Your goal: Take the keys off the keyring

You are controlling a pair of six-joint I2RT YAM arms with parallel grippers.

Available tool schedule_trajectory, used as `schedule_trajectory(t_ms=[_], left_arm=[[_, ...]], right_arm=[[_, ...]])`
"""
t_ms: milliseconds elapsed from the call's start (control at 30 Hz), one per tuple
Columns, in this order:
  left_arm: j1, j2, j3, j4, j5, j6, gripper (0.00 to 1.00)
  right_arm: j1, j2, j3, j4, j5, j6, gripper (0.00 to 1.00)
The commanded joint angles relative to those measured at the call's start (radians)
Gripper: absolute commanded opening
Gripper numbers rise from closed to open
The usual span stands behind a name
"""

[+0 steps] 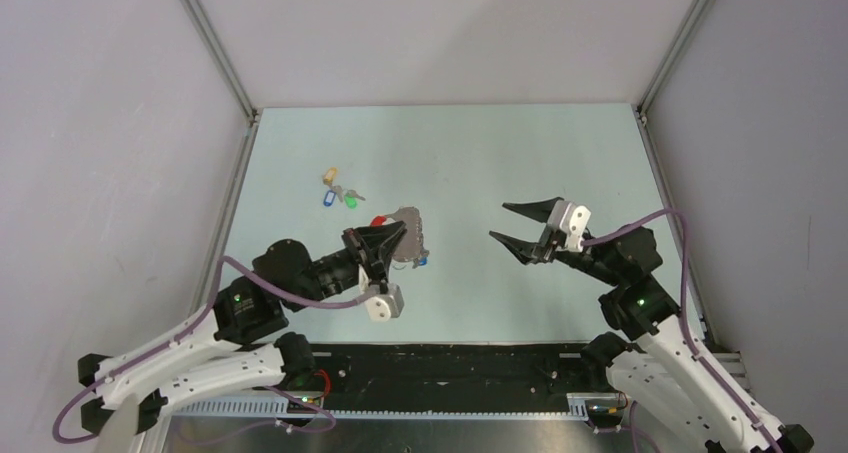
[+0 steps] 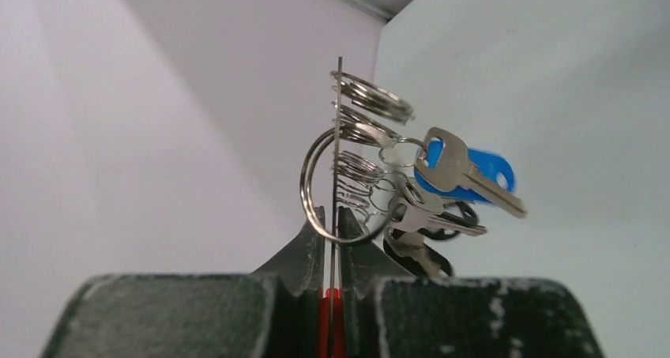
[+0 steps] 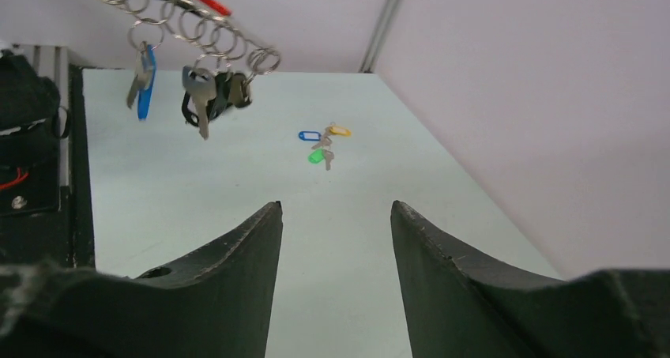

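Observation:
My left gripper point(image 1: 397, 235) is shut on the keyring point(image 1: 404, 221) and holds it above the table. In the left wrist view the thin silvery keyring point(image 2: 339, 105) stands edge-on between the shut fingertips of that gripper point(image 2: 333, 218), with its red strap point(image 2: 330, 318) deep between the fingers. The keys point(image 2: 446, 180), with blue and black tags, hang from small rings to the right. My right gripper point(image 1: 500, 222) is open and holds nothing, well to the right of the bunch. From the right wrist the keys point(image 3: 204, 89) dangle at upper left, far beyond the open gripper point(image 3: 336, 209).
A separate small cluster with tan, blue and green tags point(image 1: 338, 191) lies on the pale table toward the back left, also seen as the cluster point(image 3: 322, 145) in the right wrist view. Pale walls with metal frame rails point(image 1: 215, 48) enclose the table.

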Motion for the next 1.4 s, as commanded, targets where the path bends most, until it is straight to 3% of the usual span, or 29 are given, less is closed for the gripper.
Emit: schedule_trajectory(t_ms=[0, 200, 367, 833, 900, 1100, 1233, 1367], left_arm=[[-0.004, 0.012, 0.024, -0.053, -0.029, 0.25, 0.0], [-0.003, 0.046, 0.011, -0.042, 0.106, 0.246, 0.0], [0.01, 0.089, 0.007, 0.025, 0.271, 0.194, 0.0], [0.047, 0.082, -0.052, 0.172, 0.405, 0.108, 0.0], [0.051, 0.083, -0.053, 0.182, 0.419, 0.094, 0.0], [0.055, 0.069, -0.071, 0.224, 0.412, 0.004, 0.01], [0.058, 0.058, -0.089, 0.264, 0.39, -0.043, 0.01], [0.058, 0.04, -0.105, 0.277, 0.361, -0.086, 0.24]], right_arm=[[0.015, 0.022, -0.046, 0.178, -0.121, -0.072, 0.56], [0.217, 0.051, -0.059, 0.191, 0.003, -0.326, 0.54], [0.311, 0.11, -0.06, 0.181, 0.059, -0.504, 0.46], [0.404, 0.186, -0.058, 0.262, 0.032, -0.565, 0.44], [0.416, 0.206, -0.058, 0.284, 0.04, -0.569, 0.41], [0.433, 0.198, -0.055, 0.281, 0.071, -0.573, 0.0], [0.436, 0.152, -0.055, 0.251, 0.131, -0.572, 0.0], [0.441, 0.106, -0.055, 0.235, 0.252, -0.579, 0.0]])
